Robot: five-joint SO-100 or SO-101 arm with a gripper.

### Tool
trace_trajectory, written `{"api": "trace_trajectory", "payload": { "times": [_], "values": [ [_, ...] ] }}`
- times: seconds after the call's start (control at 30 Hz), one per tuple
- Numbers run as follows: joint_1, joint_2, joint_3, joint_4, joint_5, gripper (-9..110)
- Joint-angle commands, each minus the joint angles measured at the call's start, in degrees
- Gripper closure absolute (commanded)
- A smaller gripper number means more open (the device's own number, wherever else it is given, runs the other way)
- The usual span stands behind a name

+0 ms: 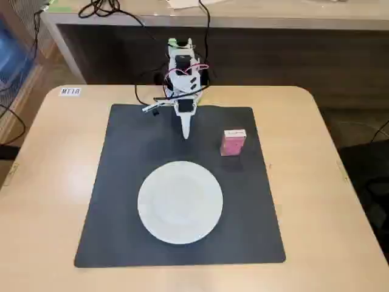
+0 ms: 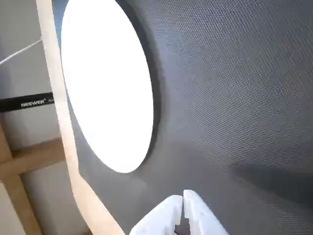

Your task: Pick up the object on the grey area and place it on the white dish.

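A small pink box (image 1: 233, 142) with a white top stands on the dark grey mat (image 1: 121, 176), right of centre near the mat's far edge. The round white plate (image 1: 180, 201) lies on the mat's middle, nearer the front; in the wrist view it fills the upper left (image 2: 105, 83), with the mat (image 2: 234, 98) beside it. My gripper (image 1: 186, 134) hangs at the mat's far edge, left of the box and apart from it, pointing down, empty. In the wrist view its white fingertips (image 2: 183, 198) are pressed together. The box is out of the wrist view.
The beige tabletop (image 1: 48, 182) surrounds the mat, with its edge in the wrist view (image 2: 58, 98). The arm's base and cables (image 1: 182, 67) stand at the table's far side. A desk (image 1: 243, 18) runs behind. A small label (image 1: 70, 91) sits at the far left corner.
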Motion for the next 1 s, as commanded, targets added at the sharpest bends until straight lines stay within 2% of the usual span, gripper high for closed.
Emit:
{"api": "trace_trajectory", "payload": {
  "times": [0.0,0.47,0.57,0.77,0.97],
  "values": [
    [0.5,1.4,0.7,-2.8,-1.6,101],
    [-0.2,1.4,-1.0,-2.5,-2.0,101],
    [-3.0,-1.2,-12.1,-2.5,-2.5,102],
    [-3.3,-27.0,-44.9,4.8,-6.1,102],
    [-10.1,-36.4,-59.8,8.4,-0.5,102]
  ]
}}
